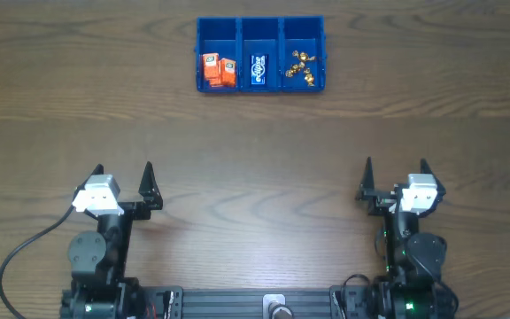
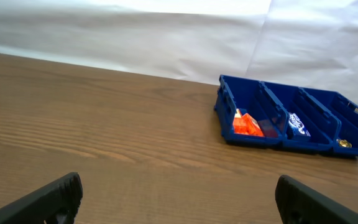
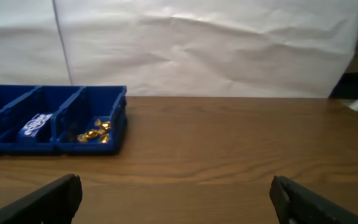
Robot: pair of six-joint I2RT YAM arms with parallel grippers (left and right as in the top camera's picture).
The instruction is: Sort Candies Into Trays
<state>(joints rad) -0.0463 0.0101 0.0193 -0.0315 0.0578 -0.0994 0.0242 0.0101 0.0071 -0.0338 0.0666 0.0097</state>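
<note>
Wooden surface (image 1: 255, 159) with a blue three-compartment tray (image 1: 241, 44) lying at its far side, about centred and well apart from both arms. As seen from above, the tray's left compartment holds orange-wrapped candies (image 1: 219, 71), gathered toward the near wall; the middle compartment holds one blue-wrapped candy (image 1: 258, 68); the right compartment holds several small gold-wrapped candies (image 1: 298, 67). The left gripper (image 1: 123, 167) stands near the surface's near edge on the left, its two fingers spread wide with nothing between them, and points straight ahead, to the left of the tray. The right gripper (image 1: 396, 162) stands opposite on the right, likewise spread wide and holding nothing. Neither gripper touches the tray or any candy. A black cable (image 1: 25, 252) loops from the left arm's base across the near-left corner of the surface. In both wrist views a white backdrop (image 3: 197, 43) rises behind the far edge of the surface.
</note>
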